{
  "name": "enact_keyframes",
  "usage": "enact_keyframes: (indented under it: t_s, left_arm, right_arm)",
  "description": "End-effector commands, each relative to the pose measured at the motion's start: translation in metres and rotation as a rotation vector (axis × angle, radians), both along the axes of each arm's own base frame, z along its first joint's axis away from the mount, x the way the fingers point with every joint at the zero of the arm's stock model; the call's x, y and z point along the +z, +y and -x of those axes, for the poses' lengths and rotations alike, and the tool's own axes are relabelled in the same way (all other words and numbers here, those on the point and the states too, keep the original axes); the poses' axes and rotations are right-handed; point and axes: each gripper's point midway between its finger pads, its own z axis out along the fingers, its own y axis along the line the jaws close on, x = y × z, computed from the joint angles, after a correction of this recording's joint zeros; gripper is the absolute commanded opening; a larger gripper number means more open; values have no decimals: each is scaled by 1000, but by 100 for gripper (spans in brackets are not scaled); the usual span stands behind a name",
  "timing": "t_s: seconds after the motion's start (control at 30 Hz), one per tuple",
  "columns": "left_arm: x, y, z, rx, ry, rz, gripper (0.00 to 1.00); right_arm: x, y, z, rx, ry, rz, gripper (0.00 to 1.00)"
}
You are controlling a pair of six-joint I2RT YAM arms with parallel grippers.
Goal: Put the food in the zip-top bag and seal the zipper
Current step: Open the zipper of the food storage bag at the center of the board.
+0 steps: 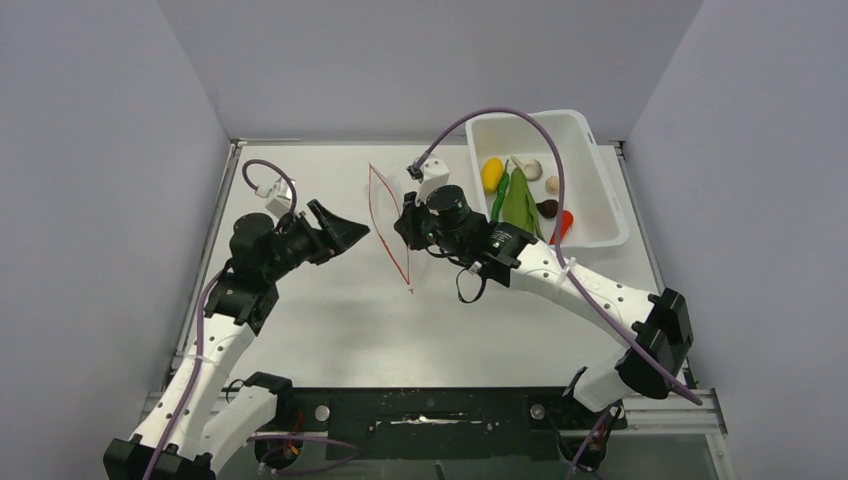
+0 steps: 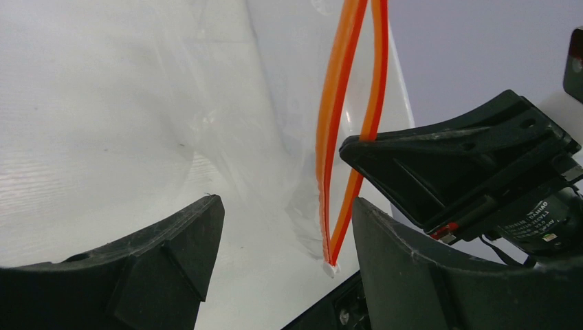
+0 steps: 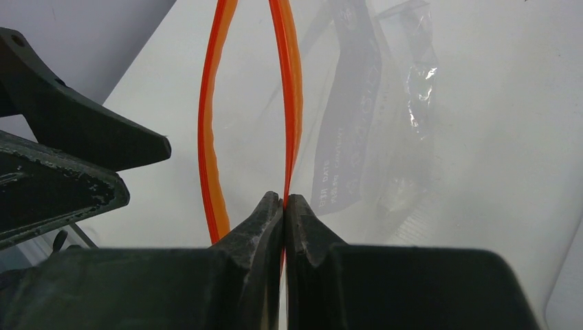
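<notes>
**A:** Which step is going on here?

**B:** Judging by how things are lying on the table (image 1: pixel 330 330), I'd say the mouth-opening step. No loading is happening yet. The zip-top bag (image 1: pixel 392 215) is being held over mid-table between the two arms. Its zipper (image 3: pixel 210 137) is bowing apart into a narrow loop.

**A:** Who is doing the holding?

**B:** The right gripper (image 3: pixel 284 201) is pinching one strand of the zipper, with its jaws pressed together on it. The left gripper (image 2: pixel 285 210) is standing with its jaws wide apart and is gripping nothing. The near end of the zipper is lying between its fingers, closer to one of them.

**A:** So what is the next move asking for?

**B:** Probably the left jaws closing on the free strand and drawing it away, so the loop is gaping wide enough for food. The film is looking soft, so the right pinch needs to be holding firm while that happens.

**A:** And the containers?

**B:** The white tub (image 1: pixel 585 190) is sitting at the far right of the table, beyond the right arm. It is holding all the food I can see. That is the green leaf (image 1: pixel 520 205), the thin green pepper (image 1: pixel 500 195), the yellow lump (image 1: pixel 491 173), the orange-red cone (image 1: pixel 563 225), two beige pieces (image 1: pixel 530 168) and the maroon piece (image 1: pixel 547 208). The bag appears to be carrying nothing.
</notes>
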Motion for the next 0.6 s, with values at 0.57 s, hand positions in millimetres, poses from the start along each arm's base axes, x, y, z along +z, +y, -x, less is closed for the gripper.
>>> enact_keyframes:
  t_s: [0.57]
  left_arm:
    - [-14, 20, -38, 140, -10, -145, 44]
  right_arm:
    - [26, 18, -10, -51, -65, -37, 0]
